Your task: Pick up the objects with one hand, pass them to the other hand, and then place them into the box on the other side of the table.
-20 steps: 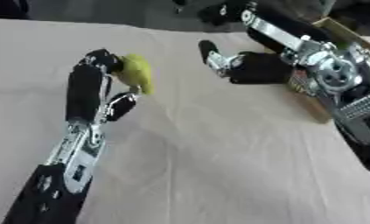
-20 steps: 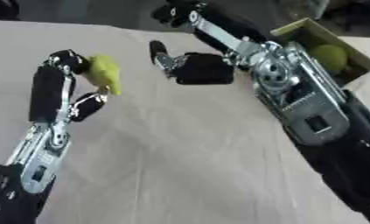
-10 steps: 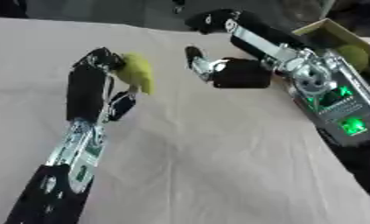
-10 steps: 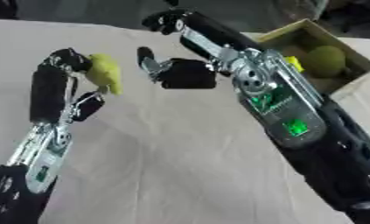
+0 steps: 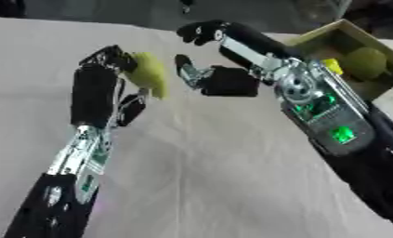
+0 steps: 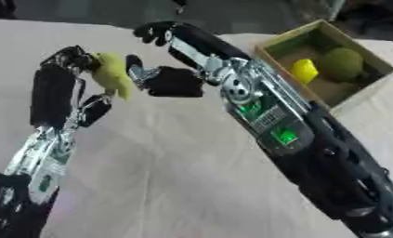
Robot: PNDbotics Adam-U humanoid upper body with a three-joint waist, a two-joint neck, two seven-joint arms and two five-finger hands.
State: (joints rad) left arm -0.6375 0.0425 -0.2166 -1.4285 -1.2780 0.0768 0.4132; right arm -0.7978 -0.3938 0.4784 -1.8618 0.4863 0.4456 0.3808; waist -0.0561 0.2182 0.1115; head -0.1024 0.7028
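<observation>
My left hand is raised over the table's left half, its fingers curled round a yellow-green fruit that juts out to the right. Just right of the fruit is my right hand, open, its thumb a short gap from the fruit without touching it. Behind it the right forearm runs down to the lower right. The open cardboard box sits at the far right and holds a round green fruit and a small yellow object.
A pale cloth covers the table. My right arm crosses the right half diagonally, hiding part of the box's near side. Dark surroundings lie beyond the far edge.
My right hand has travelled left across the table, closing most of the gap to the fruit. The left hand has kept the fruit and stayed nearly in place.
</observation>
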